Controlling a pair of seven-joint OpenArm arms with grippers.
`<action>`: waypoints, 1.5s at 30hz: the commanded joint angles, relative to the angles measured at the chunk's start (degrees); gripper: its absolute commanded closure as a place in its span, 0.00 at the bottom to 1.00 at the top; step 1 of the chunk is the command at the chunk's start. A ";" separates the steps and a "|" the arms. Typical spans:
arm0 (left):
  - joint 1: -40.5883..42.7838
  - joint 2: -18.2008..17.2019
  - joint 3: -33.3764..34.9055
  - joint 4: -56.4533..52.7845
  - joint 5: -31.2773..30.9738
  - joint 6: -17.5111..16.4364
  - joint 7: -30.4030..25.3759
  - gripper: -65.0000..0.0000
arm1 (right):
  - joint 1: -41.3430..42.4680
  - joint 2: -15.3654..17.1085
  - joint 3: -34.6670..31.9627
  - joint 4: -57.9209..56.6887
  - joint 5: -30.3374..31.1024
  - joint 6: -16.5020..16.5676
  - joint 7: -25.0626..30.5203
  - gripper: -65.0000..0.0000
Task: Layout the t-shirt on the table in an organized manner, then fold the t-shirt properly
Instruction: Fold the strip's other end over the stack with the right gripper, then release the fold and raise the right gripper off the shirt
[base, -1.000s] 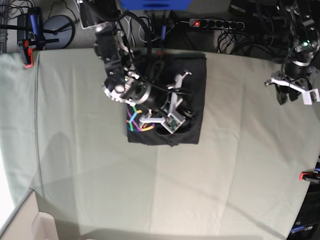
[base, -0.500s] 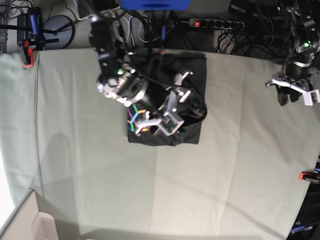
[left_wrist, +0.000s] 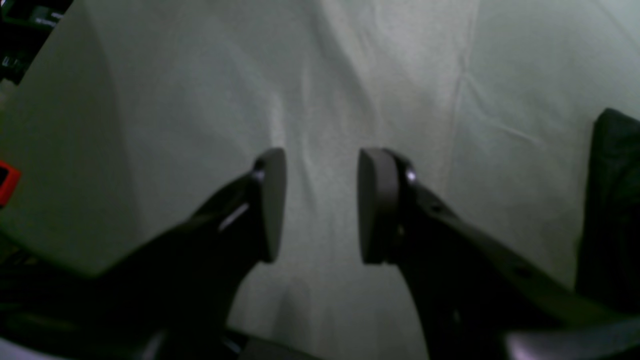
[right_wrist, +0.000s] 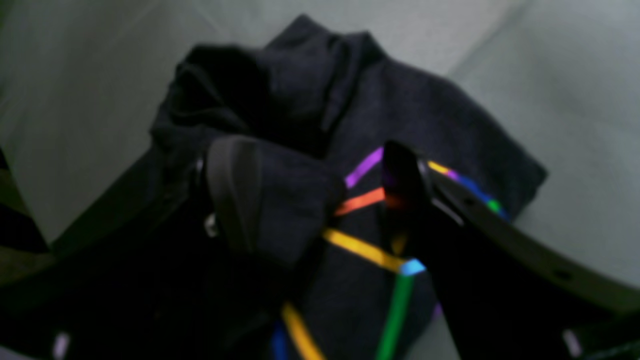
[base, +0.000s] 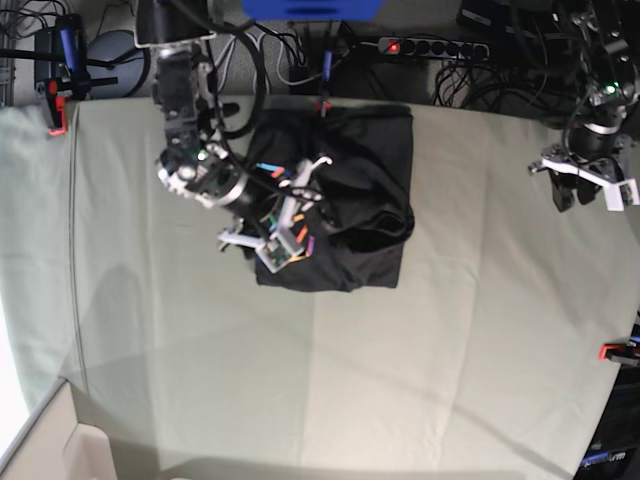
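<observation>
While the t-shirt (base: 345, 200) lay bunched at the upper middle of the table (base: 450, 330) in the base view, the right gripper (base: 275, 215) hovered at its left edge, jaws spread, nothing pinched, with cloth and rainbow print directly beneath. The shirt's long axis ran top to bottom of the frame. The left gripper (base: 585, 185), partly open and empty, sat well apart at the right edge. Compared with a second earlier, the right arm had drawn back leftward and released.

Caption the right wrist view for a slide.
Open right gripper hovering over the bunched black cotton t-shirt with rainbow line print, on the pale grey-green table.
</observation>
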 joint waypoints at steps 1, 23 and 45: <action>-0.09 -0.86 -0.40 0.68 -0.37 -0.34 -1.60 0.65 | -0.61 -0.39 -2.01 1.70 1.17 -0.23 1.23 0.41; -0.17 -1.04 -0.40 0.68 -0.37 -0.43 -1.77 0.65 | -10.89 1.89 -7.02 16.29 1.08 -0.23 -1.23 0.40; -0.09 -0.77 -0.40 1.03 -0.37 -0.43 -1.86 0.65 | -9.84 2.60 -7.37 4.78 1.26 -0.23 -1.23 0.40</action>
